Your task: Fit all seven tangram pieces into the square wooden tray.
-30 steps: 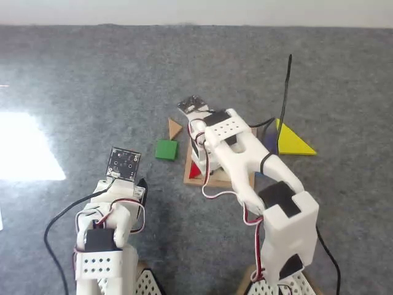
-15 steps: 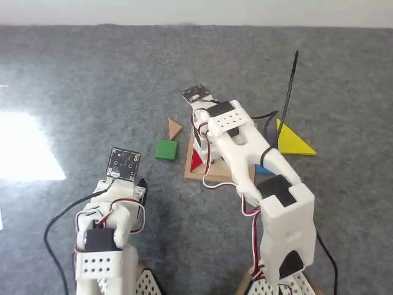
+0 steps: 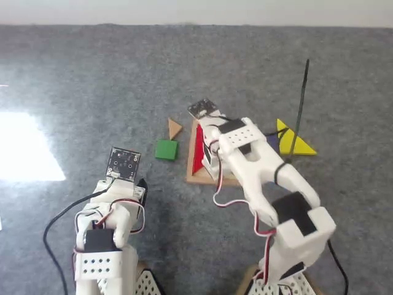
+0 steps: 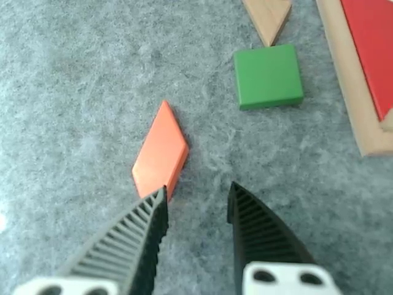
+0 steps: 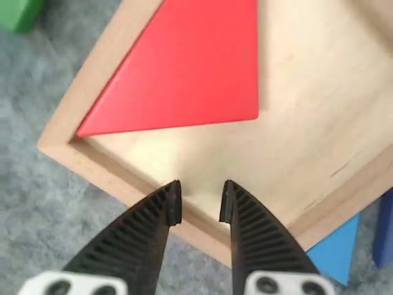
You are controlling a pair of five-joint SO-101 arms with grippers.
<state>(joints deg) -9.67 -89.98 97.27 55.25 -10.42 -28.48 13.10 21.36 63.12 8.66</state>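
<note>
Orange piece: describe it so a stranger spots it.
From the wooden tray, go past the green square beside it; the orange piece lies on the grey mat ahead of the left gripper. It's a slanted parallelogram, unlike the square and the tan triangle.

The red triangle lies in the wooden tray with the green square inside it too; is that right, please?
Not quite: the green square lies on the grey table outside the wooden tray, as the high view shows. The red triangle does lie in the tray.
</note>
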